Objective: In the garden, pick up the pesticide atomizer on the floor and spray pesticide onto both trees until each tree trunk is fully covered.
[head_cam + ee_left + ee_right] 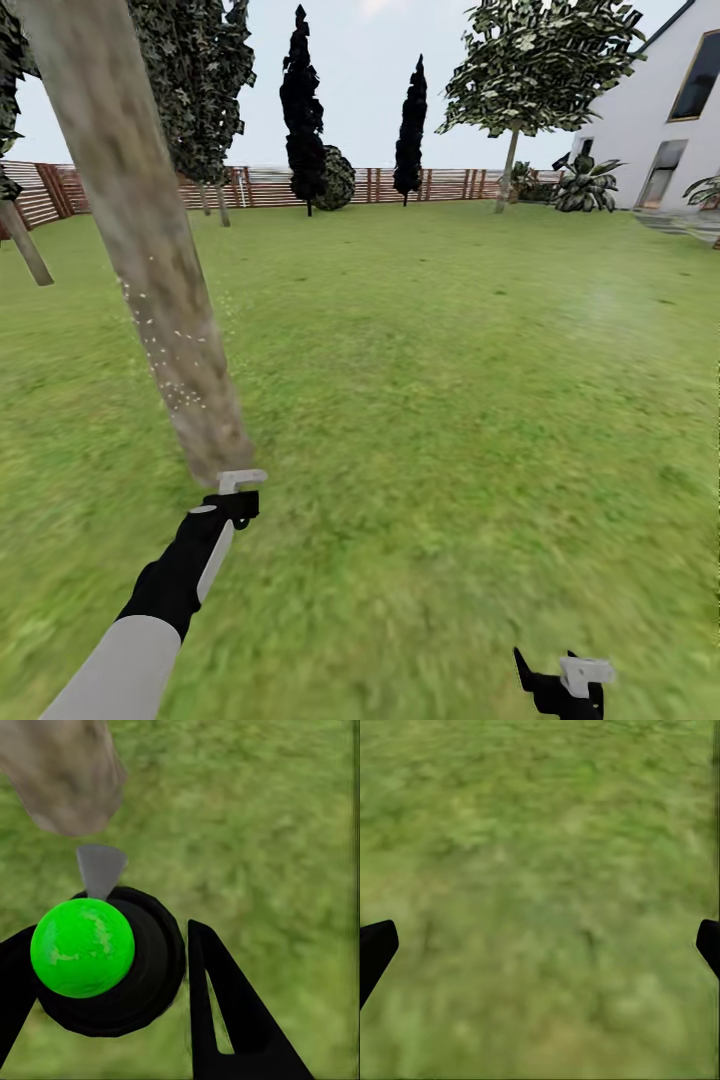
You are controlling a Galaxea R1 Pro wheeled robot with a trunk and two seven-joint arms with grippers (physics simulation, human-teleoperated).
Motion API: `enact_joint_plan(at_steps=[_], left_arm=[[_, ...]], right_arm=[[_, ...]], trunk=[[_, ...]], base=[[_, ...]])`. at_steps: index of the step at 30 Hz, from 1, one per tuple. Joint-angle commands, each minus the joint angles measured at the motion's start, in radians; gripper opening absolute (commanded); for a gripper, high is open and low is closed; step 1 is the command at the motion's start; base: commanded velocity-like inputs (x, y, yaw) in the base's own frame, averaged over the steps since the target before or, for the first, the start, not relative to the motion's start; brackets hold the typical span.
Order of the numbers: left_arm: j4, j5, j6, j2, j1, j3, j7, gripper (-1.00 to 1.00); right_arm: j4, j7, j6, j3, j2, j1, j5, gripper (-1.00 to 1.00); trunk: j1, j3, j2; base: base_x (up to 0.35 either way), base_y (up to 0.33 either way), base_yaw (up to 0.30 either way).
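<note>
Bright green atomizer (82, 947); mottled grey-brown tree trunk (150, 240).

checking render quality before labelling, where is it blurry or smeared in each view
Head view: the lawn smears toward the lower edge, the far fence is soft, and white specks dot the trunk. Left wrist view: the green ball is crisp, the trunk base fuzzy. Right wrist view: the grass is an out-of-focus blur, with no cast shadows.

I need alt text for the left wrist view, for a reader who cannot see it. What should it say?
The left gripper holds the pesticide atomizer, a black round body with a bright green ball on top, its grey nozzle aimed toward the base of a tree trunk. Blurred green lawn lies behind.
</note>
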Motion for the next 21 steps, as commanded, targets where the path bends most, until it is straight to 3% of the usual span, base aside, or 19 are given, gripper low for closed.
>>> enact_joint_plan(at_steps=[1, 21], left_arm=[[-0.002, 0.001, 0.006, 0.0, 0.0, 0.003, 0.002, -1.0], [-0.001, -0.002, 0.007, 0.002, 0.0, 0.005, 0.004, -1.0]], right_arm=[[0.001, 0.008, -0.002, -0.009, 0.0, -0.001, 0.002, 1.0], [0.001, 0.008, -0.002, -0.008, 0.0, -0.001, 0.002, 1.0]], trunk=[[0.0, -0.001, 0.0], [0.0, -0.001, 0.0]], base=[[0.138, -0.252, 0.046], [0.231, -0.199, 0.261]])
